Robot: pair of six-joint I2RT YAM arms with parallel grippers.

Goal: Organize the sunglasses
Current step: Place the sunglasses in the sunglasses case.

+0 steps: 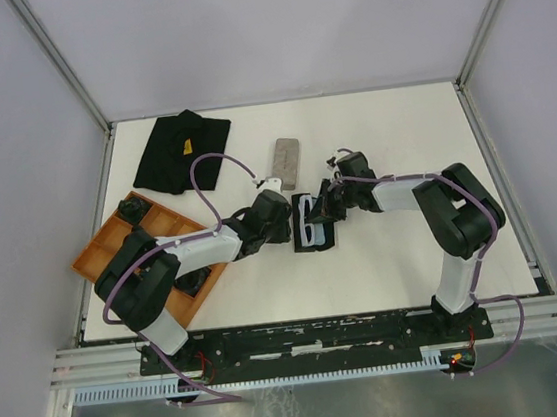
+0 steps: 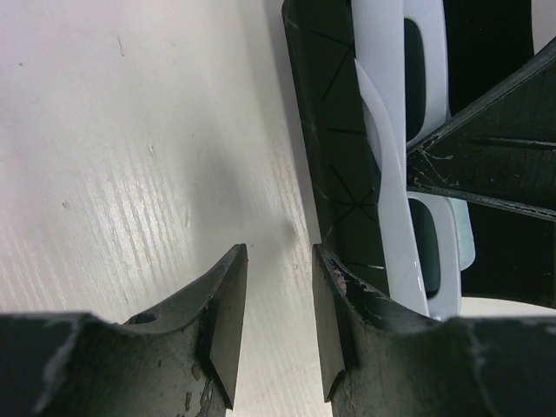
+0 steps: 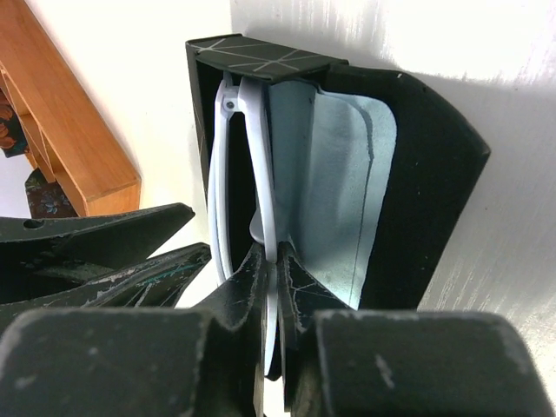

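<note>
**Status: in progress. First pair is in its case but not released.**

1. White pair [image 2: 391,187]: I see it folded and standing on edge inside the open black case [image 3: 434,174], close to one wall. The blue cloth [image 3: 334,174] lines the case beside it. The case lies mid-surface between the two arms.

2. Right jaws: nearly closed, pinching the middle of the white frame from both sides. I judge the pair seated but not yet let go.

3. Left jaws: partly open, with nothing between them. One finger [image 2: 334,295] rests against the outer wall of the case. I read this as bracing the case on the surface [image 1: 395,256].

4. Black pair: I cannot locate it with certainty. Dark items lie in the orange tray [image 1: 106,238] at the left, too small to identify.

5. Grey case [image 1: 287,163]: it lies just beyond the black case, with neither arm on it.

**Remaining, as I judge it:**
- Let go of the white pair and clear the right jaws from the case.
- Fold the case lid shut over the pair and cloth.
- Find the black pair and stow it, probably in the grey case.

About half the work is left, since only one pair of two is in place.
</note>
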